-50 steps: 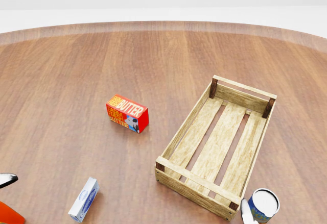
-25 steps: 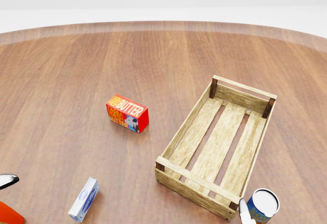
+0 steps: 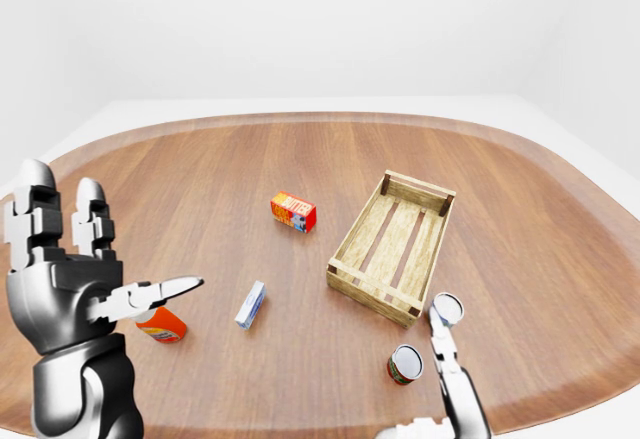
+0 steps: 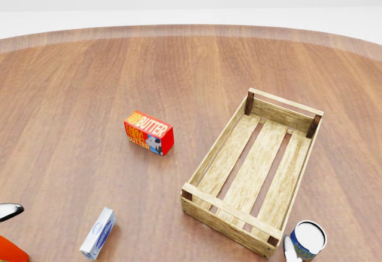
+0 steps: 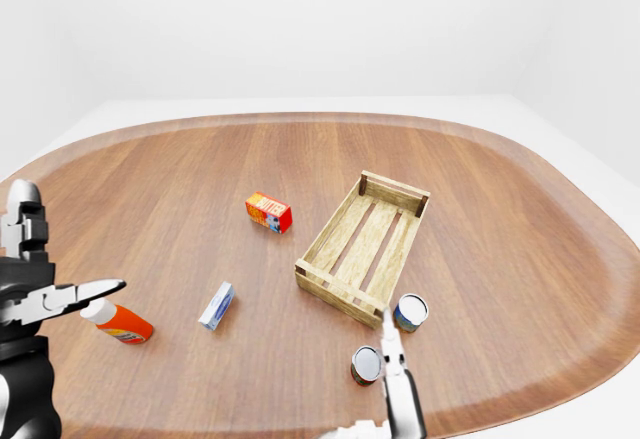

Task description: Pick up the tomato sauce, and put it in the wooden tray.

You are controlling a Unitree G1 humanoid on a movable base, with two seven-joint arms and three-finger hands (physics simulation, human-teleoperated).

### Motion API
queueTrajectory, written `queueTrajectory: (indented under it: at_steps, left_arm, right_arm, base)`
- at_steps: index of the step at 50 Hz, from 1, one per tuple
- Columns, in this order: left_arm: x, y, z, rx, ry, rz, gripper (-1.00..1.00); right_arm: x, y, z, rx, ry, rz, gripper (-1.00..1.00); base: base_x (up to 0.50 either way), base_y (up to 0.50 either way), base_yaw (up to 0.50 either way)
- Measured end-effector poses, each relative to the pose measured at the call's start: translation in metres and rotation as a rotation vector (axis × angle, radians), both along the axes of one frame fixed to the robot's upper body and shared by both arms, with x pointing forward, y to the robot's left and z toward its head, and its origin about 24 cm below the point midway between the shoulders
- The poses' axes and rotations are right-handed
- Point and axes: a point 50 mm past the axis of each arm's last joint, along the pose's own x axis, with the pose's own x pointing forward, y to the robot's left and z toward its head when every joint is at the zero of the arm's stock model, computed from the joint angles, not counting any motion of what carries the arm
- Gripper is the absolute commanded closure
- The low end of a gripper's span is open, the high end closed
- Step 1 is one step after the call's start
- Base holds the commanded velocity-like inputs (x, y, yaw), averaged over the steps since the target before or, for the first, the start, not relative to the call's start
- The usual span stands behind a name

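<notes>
Right hand (image 5: pixel 392 351) reaches with fingers extended, gripping nothing, between two cans: the tomato sauce (image 5: pixel 366 363) just left of it, the blue can (image 5: pixel 410 311) right. I should shift left, close squarely around it, then lift toward the wooden tray (image 5: pixel 361 246) beyond.

On the round brown wooden table (image 5: pixel 500 189) are counted: two cylindrical tin cans (image 5: pixel 410 312) (image 5: pixel 366 364), one slatted pale wooden tray (image 5: pixel 361 245), one red butter box (image 5: pixel 270 212), one small blue-white carton (image 5: pixel 216 305), one orange white-capped bottle (image 5: pixel 118 323).
</notes>
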Motion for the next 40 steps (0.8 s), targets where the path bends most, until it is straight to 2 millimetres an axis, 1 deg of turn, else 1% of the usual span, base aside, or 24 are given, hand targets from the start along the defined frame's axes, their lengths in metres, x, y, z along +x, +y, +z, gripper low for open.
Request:
queueTrajectory:
  at_steps: [40]
  left_arm:
    - [-0.001,-0.001,0.001,0.003,-0.002,0.0,-0.98]
  right_arm:
    - [0.003,-0.006,-0.022,0.011,0.082,-0.027,-1.0]
  base:
    - [0.0,0.0,0.0]
